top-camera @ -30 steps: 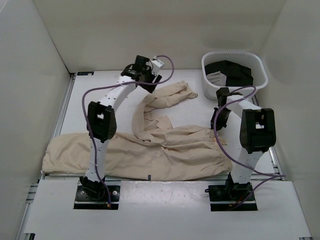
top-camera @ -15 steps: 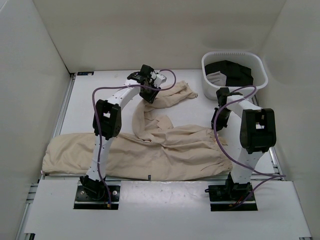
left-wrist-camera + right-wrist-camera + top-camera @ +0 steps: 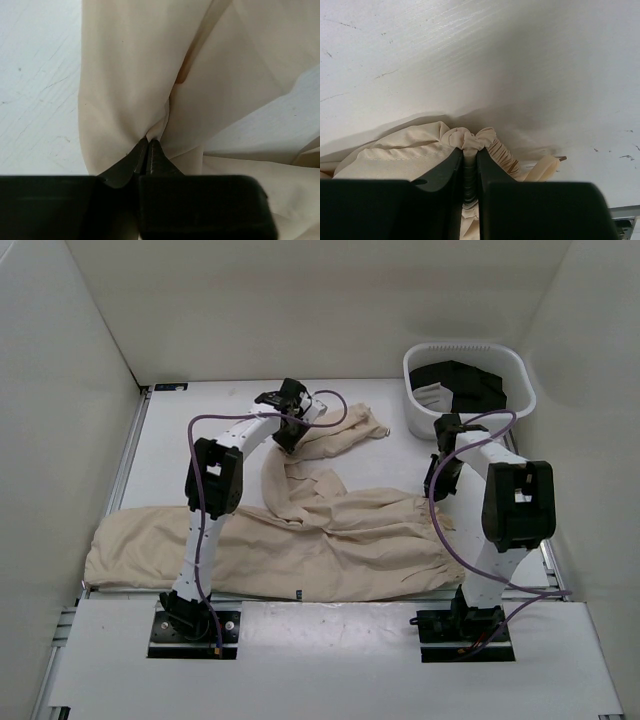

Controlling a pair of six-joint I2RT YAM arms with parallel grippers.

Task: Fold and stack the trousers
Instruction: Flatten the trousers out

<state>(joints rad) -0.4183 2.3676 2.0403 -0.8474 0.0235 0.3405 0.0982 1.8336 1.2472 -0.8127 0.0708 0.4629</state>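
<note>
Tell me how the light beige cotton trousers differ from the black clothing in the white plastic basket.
The light beige cotton trousers sprawl across the table; the black clothing sits bunched inside the white plastic basket. The left gripper and right gripper both pinch the trousers; nothing touches the black clothing. Both are soft, crumpled fabric.

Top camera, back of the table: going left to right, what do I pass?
Left end effector, shut on the trousers → loose end of that trouser leg → white basket with black clothing inside.
</note>
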